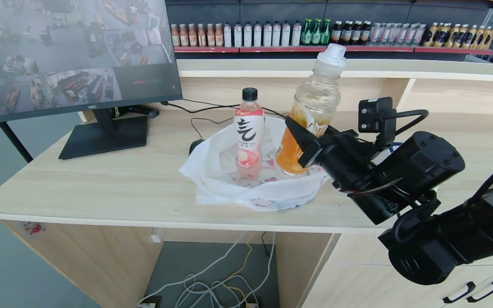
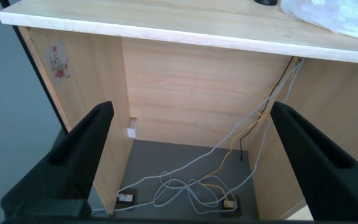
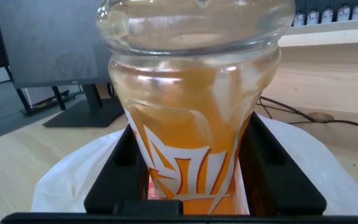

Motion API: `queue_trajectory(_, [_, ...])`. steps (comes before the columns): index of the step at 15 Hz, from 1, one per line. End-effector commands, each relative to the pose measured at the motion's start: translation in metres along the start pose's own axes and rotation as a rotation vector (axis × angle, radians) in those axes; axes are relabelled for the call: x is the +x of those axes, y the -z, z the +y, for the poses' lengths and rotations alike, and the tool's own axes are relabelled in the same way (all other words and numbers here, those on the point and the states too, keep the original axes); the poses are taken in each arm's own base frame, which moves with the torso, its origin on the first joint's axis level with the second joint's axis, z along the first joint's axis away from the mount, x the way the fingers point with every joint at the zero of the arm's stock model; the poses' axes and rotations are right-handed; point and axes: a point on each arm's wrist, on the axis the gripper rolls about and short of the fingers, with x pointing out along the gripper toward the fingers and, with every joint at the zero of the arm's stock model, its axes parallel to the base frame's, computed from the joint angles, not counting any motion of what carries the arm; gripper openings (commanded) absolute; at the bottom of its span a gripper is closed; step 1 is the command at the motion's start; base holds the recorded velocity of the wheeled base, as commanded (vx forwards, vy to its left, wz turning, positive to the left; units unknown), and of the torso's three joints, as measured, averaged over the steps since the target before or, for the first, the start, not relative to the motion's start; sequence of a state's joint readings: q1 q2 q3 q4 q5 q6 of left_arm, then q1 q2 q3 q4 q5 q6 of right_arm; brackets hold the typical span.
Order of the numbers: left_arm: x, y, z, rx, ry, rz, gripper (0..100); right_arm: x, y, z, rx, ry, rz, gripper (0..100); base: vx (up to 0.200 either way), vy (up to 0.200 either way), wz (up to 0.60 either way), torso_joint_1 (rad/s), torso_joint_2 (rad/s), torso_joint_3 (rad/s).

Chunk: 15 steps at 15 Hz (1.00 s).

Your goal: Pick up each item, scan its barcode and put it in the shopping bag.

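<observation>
In the head view the right gripper (image 1: 304, 143) is clamping the tilted orange bottle (image 1: 315, 102), its base low in the right side of the shopping bag (image 1: 212, 171), just beside the upright pink bottle (image 1: 248, 137). The left wrist view is showing the left gripper (image 2: 191, 149), fingers wide apart, held in front of the front edge of the counter (image 2: 166, 31) above loose cables (image 2: 185, 190). The bag is lying near that edge, with bare counter toward the monitor (image 1: 71, 55).

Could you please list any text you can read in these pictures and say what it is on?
Pink bottle: one large black character on its label; print below too small to read.
Monitor: red line on screen and frame mark, both too small.
Orange bottle: white pattern, no readable words.
</observation>
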State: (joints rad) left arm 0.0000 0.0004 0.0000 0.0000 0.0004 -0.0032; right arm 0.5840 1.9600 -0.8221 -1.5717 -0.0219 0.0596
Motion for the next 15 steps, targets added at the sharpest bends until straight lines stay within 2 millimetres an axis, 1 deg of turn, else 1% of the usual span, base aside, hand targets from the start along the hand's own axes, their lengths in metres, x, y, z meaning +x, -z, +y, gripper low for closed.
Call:
queue_trajectory(1, [0.0, 0.0, 0.0, 0.0, -0.001, 0.0, 100, 0.006, 0.021, -0.001, 0.003, 0.017, 0.039, 0, 0.0, 0.0, 0.0, 0.0, 0.0, 0.0])
queue_trajectory(4, [0.0, 0.0, 0.0, 0.0, 0.0, 0.0, 100, 0.009, 0.019, -0.001, 0.005, 0.014, 0.02, 0, 0.0, 0.0, 0.0, 0.0, 0.0, 0.0])
queue_trajectory(7, [0.0, 0.0, 0.0, 0.0, 0.0, 0.0, 100, 0.018, 0.029, 0.0, 0.007, 0.016, 0.019, 0, 0.0, 0.0, 0.0, 0.0, 0.0, 0.0])
queue_trajectory(15, [0.0, 0.0, 0.0, 0.0, 0.0, 0.0, 100, 0.016, 0.042, -0.002, -0.001, 0.017, 0.057, 0, 0.0, 0.0, 0.0, 0.0, 0.0, 0.0])
